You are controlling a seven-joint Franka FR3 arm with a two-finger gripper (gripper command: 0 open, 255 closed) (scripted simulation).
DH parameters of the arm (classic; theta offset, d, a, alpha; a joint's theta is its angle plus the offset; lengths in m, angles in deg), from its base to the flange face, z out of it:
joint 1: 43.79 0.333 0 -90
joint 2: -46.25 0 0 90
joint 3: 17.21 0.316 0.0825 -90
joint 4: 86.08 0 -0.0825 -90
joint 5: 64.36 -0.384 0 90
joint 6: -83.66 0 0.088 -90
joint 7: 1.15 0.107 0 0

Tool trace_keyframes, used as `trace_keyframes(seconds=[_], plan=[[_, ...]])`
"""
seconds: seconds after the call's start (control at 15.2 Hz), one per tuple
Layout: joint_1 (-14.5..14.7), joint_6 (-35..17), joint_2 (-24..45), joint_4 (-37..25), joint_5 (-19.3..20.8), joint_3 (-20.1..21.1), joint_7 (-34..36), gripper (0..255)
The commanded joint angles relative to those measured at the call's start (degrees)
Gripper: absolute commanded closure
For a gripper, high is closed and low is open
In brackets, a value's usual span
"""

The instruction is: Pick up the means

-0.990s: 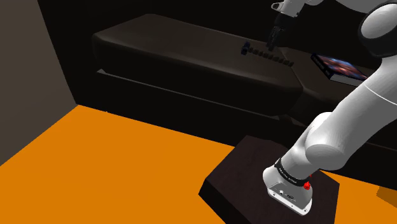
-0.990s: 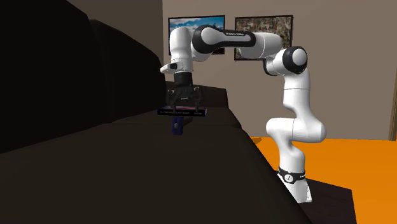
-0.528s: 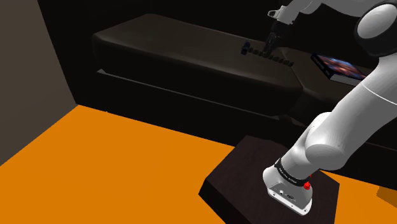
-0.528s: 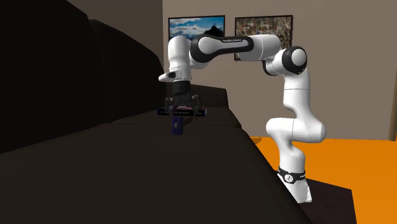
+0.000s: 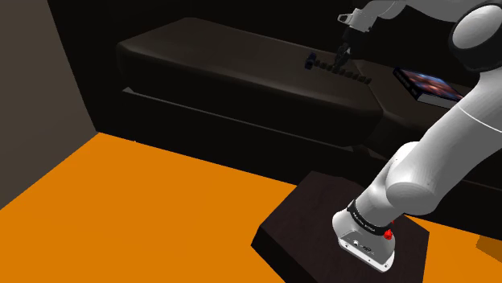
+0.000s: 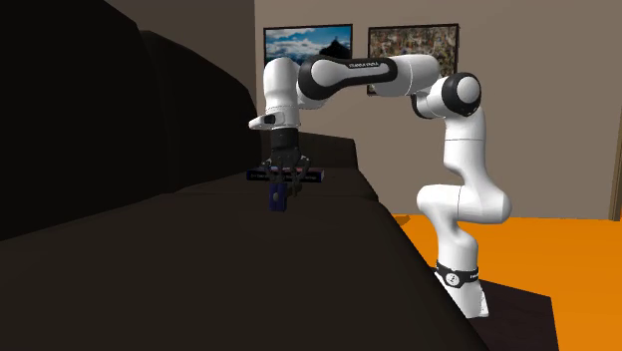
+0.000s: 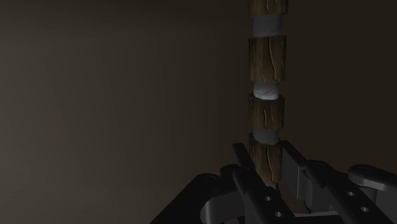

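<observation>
A long bar [image 5: 358,76] of dark brown wood-like blocks joined by pale bands lies on the seat of a dark sofa [image 5: 225,72]. In the second exterior view the bar [image 6: 311,175] runs level, with a small blue end piece [image 6: 277,196] below it. My gripper [image 5: 341,63] reaches straight down onto the bar near its middle. In the wrist view the two black fingers of the gripper [image 7: 267,172] clasp one brown block of the bar [image 7: 267,60] from both sides. The bar still rests on the seat.
A book with a colourful cover [image 5: 430,84] lies on the sofa past the bar's end, at the shoulder view's right. The sofa's tall back [image 6: 100,120] rises behind the bar. My dark stand [image 5: 322,225] sits on the orange floor [image 5: 145,209]. Two pictures [image 6: 307,45] hang on the wall.
My gripper came down a little onto the bar and its fingers, open wide before, have closed on it. The bar has not moved.
</observation>
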Motion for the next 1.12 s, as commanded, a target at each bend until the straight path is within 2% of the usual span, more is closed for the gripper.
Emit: trace_keyframes(seconds=[0.0,0.13,1.06], plan=[[0.0,0.0,0.0,0.0,0.0,0.0,0.0,255],[0.0,0.0,0.0,0.0,0.0,-0.1,-0.1,255],[-0.5,11.3,2.3,-12.8,-1.5,-0.7,-0.2,255]])
